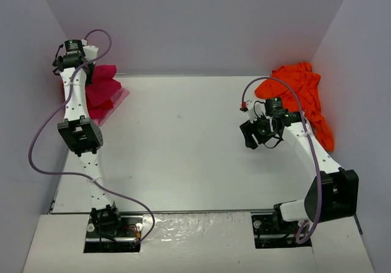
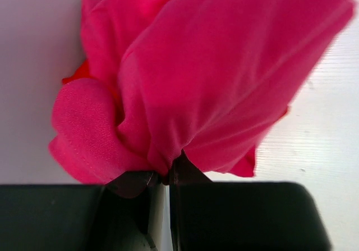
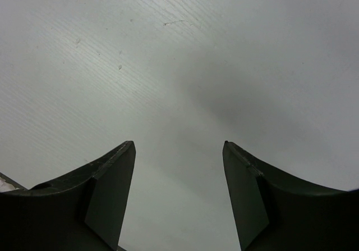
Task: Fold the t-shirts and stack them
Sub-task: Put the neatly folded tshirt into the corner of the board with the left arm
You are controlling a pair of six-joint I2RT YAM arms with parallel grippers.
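Back-left, left pincer [image 2: 168, 175] nips magenta t-shirt [image 2: 224, 65], red [image 2: 76, 74] maybe beneath — right pincer [image 3: 178, 147] gapes empty.

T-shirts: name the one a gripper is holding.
The magenta-pink cloth t-shirt, far left, pinched in the shut left gripper. The orange cloth t-shirt lies far right, untouched by the open right gripper.

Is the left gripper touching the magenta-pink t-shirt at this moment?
Touching. In the left wrist view the left gripper is shut on a fold of the magenta-pink t-shirt, and the cloth bunches out from between its tips.
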